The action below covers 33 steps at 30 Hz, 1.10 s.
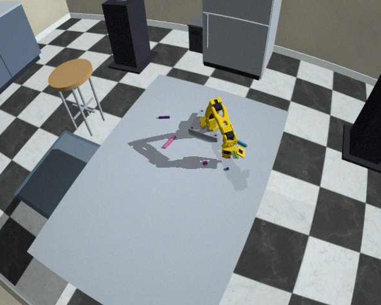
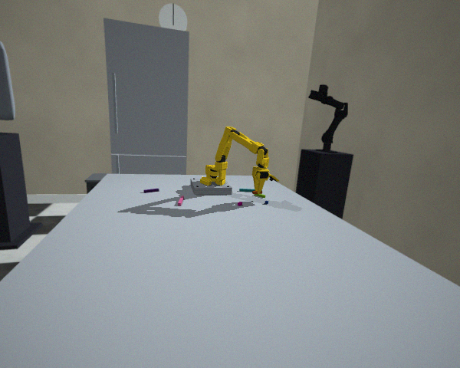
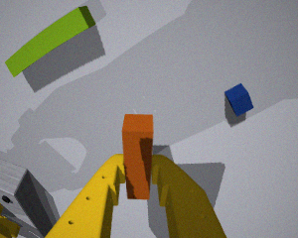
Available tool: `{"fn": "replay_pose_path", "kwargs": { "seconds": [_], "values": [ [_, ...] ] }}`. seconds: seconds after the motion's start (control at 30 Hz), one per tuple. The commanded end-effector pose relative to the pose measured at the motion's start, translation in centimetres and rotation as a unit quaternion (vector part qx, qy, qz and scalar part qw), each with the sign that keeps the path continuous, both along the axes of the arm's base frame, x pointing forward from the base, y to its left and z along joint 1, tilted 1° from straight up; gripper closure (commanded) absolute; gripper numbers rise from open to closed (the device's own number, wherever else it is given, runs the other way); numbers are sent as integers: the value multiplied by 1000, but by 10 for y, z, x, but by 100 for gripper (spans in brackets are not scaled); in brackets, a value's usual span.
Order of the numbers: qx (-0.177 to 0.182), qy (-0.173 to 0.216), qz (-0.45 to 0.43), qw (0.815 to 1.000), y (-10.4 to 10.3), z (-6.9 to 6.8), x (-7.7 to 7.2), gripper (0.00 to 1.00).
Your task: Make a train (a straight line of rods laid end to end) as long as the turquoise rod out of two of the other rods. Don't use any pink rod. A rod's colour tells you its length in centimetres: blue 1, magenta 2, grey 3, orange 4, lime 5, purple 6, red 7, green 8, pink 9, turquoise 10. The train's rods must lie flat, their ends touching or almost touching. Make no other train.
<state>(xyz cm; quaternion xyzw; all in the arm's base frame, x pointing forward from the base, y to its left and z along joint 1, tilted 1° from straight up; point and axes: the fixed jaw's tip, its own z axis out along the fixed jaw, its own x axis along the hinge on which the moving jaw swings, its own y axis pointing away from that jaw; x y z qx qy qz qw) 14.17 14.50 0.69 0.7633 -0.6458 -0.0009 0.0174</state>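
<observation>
My gripper [image 3: 138,190] is shut on the orange rod [image 3: 137,155], which sticks out forward between the two yellow fingers, just above the table. In the top view the gripper [image 1: 227,155] hangs low to the right of the arm's base, with the orange rod [image 1: 228,157] at its tip. The lime rod [image 3: 49,40] lies flat to the upper left in the wrist view and beside the gripper in the top view [image 1: 235,154]. The turquoise rod [image 1: 242,143] lies just behind the gripper, partly hidden. The blue rod [image 3: 238,98] lies to the right. The purple rod [image 1: 164,116] lies far left.
A pink rod [image 1: 169,142] lies left of the arm's grey base [image 1: 202,134]. A magenta rod [image 1: 204,162] lies in front of the base. The table's right edge runs close to the gripper. A stool [image 1: 70,74] stands off the table's left side.
</observation>
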Motion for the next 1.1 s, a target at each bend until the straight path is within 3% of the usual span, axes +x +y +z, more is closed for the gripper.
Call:
{"fn": "replay_pose_path", "kwargs": {
  "seconds": [0.0,0.3,0.6,0.67,1.07],
  "values": [
    [7,-6,-1,1000,0,4,4,100],
    [7,-6,-11,1000,-12,4,15,100],
    [8,-5,-41,999,-51,2,43,100],
    [8,-5,-41,999,-51,2,43,100],
    [11,-6,-98,995,-139,0,70,100]
  ]
}}
